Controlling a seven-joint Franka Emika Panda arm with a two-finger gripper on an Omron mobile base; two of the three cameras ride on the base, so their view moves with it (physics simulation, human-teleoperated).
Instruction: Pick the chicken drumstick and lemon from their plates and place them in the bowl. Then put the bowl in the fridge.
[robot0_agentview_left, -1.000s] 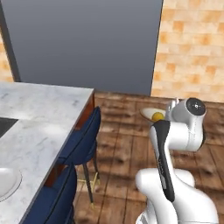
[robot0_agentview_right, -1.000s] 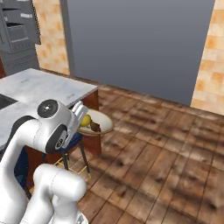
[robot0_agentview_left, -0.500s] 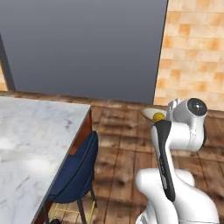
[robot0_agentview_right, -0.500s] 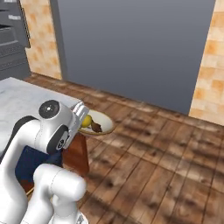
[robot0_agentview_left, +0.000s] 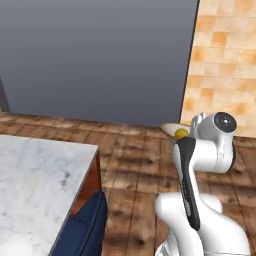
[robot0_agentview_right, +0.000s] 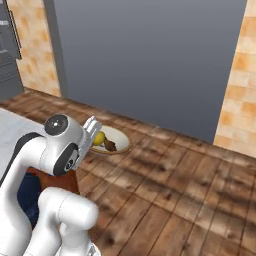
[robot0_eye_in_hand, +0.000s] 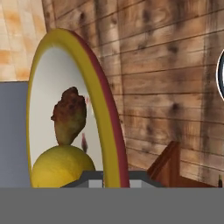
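My gripper (robot0_agentview_right: 93, 130) is shut on the rim of the tan bowl (robot0_agentview_right: 119, 140) and holds it out over the wooden floor. Inside lie the yellow lemon (robot0_agentview_right: 99, 138) and the brown chicken drumstick (robot0_agentview_right: 109, 146). In the hand view the bowl (robot0_eye_in_hand: 94, 74) stands on edge, with the drumstick (robot0_eye_in_hand: 69, 116) above the lemon (robot0_eye_in_hand: 61, 166). From the left base view the bowl (robot0_agentview_left: 169, 129) and lemon (robot0_agentview_left: 181, 133) peek out beside the hand. The fridge (robot0_agentview_left: 100, 60) is a grey front with its door shut, at the far left. The plates are out of view.
The marble counter (robot0_agentview_left: 40, 175) lies at the lower left with a blue chair (robot0_agentview_left: 85, 230) tucked against it. Orange tiled wall (robot0_agentview_left: 225, 65) flanks the plain grey panel on the right. Bare wooden floor (robot0_agentview_right: 190, 190) stretches between me and the grey panel.
Both base views have shifted: the counter and chair slid down and left, and the plain grey panel looms larger. The bowl stays in the gripper with both foods inside.
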